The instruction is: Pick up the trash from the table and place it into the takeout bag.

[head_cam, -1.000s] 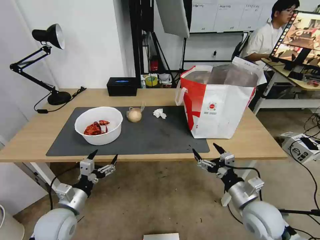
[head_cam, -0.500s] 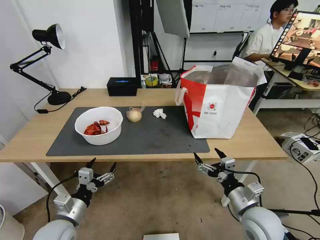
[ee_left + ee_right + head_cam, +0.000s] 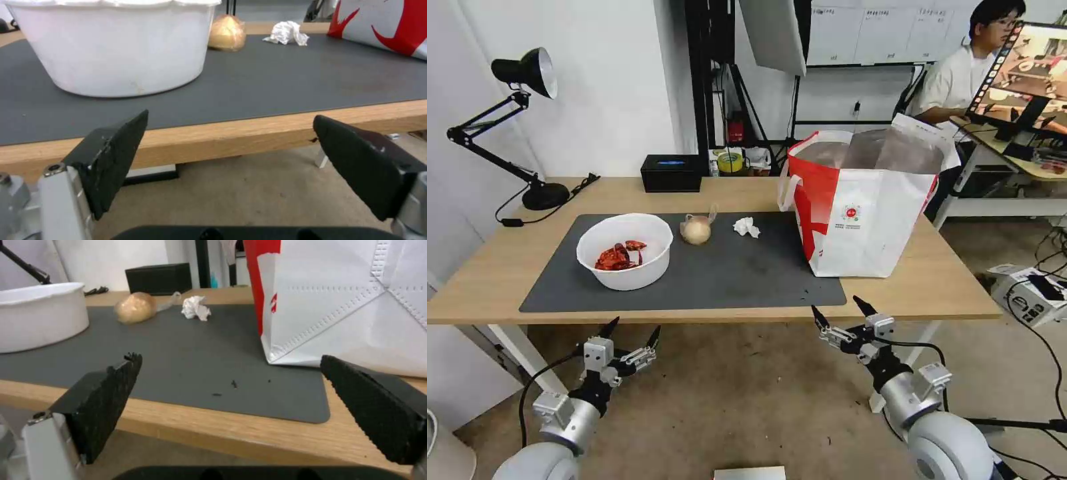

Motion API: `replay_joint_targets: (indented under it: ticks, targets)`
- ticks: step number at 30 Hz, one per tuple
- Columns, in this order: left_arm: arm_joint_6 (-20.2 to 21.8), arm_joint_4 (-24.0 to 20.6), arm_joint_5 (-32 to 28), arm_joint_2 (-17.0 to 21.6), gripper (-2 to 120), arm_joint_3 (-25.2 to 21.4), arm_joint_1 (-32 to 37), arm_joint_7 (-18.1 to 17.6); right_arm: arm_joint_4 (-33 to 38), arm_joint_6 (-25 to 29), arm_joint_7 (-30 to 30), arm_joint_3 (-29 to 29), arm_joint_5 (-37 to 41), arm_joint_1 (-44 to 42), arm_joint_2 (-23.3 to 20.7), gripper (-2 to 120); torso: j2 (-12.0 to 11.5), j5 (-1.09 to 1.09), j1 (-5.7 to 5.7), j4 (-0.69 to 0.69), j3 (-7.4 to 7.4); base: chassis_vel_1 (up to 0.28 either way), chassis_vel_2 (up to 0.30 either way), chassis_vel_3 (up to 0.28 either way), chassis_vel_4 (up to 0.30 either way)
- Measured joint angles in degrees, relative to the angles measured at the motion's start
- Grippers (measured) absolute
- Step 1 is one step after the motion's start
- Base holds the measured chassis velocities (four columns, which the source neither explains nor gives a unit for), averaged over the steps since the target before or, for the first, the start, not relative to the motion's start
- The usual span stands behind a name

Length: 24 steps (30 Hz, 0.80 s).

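On the table (image 3: pixel 940 287), a dark grey mat carries the trash: a white bowl (image 3: pixel 624 251) with red scraps, a small clear bag around a beige ball (image 3: pixel 696 230) and a crumpled tissue (image 3: pixel 746 227). The red-and-white takeout bag (image 3: pixel 864 203) stands open at the mat's right end. My left gripper (image 3: pixel 633 327) hangs open in front of the table's front edge, near the bowl (image 3: pixel 115 46). My right gripper (image 3: pixel 838 311) is open too, just in front of the edge near the bag (image 3: pixel 351 303). Both hold nothing. The wrist views also catch the ball (image 3: pixel 227 32) (image 3: pixel 134 311) and tissue (image 3: pixel 287 32) (image 3: pixel 195 307).
A black desk lamp (image 3: pixel 520 120) stands at the table's back left and a black box (image 3: pixel 672 173) at the back edge. A second desk with a monitor (image 3: pixel 1027 73) is at the right, with cables and a device (image 3: pixel 1030 293) on the floor beside it.
Both arms have sunk slightly in front of the table's front edge. In the last half second the right gripper rose slightly. The things on the table have not moved.
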Motion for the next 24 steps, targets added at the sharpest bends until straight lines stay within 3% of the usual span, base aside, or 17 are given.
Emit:
replay_joint_targets:
  ticks: [7, 9, 11, 12, 15, 18, 21, 24]
  targets:
    - [-0.03, 0.35, 0.05, 0.12, 100, 0.50, -0.95, 0.02, -0.40, -2.15, 0.88, -3.69, 0.18, 6.16, -0.63, 100, 0.00, 0.00, 0.00, -0.01, 0.00, 0.000, 0.000, 0.000, 0.000]
    - [-0.02, 0.50, 0.04, 0.36, 100, 1.13, -1.54, 0.00, -0.60, -3.89, 1.57, -5.64, 0.64, 9.70, -0.84, 100, 0.00, 0.00, 0.00, 0.04, 0.01, 0.000, 0.000, 0.000, 0.000]
    - [0.17, 0.83, -0.19, 1.22, 100, 2.12, -2.60, -0.01, -0.44, -4.73, 1.97, -5.98, 0.81, 10.74, -0.80, 100, 0.00, -0.01, 0.00, 0.04, 0.01, 0.000, 0.000, 0.000, 0.000]
    - [0.37, 1.03, -0.39, 2.00, 100, 2.72, -3.30, -0.04, -0.40, -5.34, 2.35, -6.57, 0.92, 11.96, -0.71, 100, 0.00, 0.00, 0.00, -0.04, 0.00, 0.000, 0.000, 0.000, 0.000]
    - [0.51, 1.19, -0.52, 2.43, 100, 2.94, -3.39, -0.06, -0.76, -7.41, 3.41, -8.98, 1.49, 16.59, -0.62, 100, 0.00, 0.00, 0.00, -0.04, 0.00, 0.000, 0.000, 0.000, 0.000]
    - [0.44, 1.07, -0.54, 2.42, 100, 2.39, -2.84, -0.04, -3.86, -10.03, 5.24, -14.62, 3.13, 25.99, -0.16, 100, 0.00, 0.01, 0.00, 0.03, 0.00, 0.000, 0.000, 0.000, 0.000]
    - [0.42, 1.04, -0.55, 2.36, 100, 2.27, -2.79, -0.05, -5.20, -10.38, 5.64, -16.64, 3.73, 28.72, 0.09, 100, 0.00, 0.00, 0.01, 0.03, 0.01, 0.000, 0.000, 0.000, 0.000]
    - [0.42, 1.01, -0.47, 1.63, 100, 2.39, -2.80, -0.09, -12.10, -11.36, 6.27, -24.41, 6.62, 38.26, 2.15, 100, 0.00, 0.00, 0.00, -0.01, 0.01, 0.000, 0.000, 0.000, 0.000]
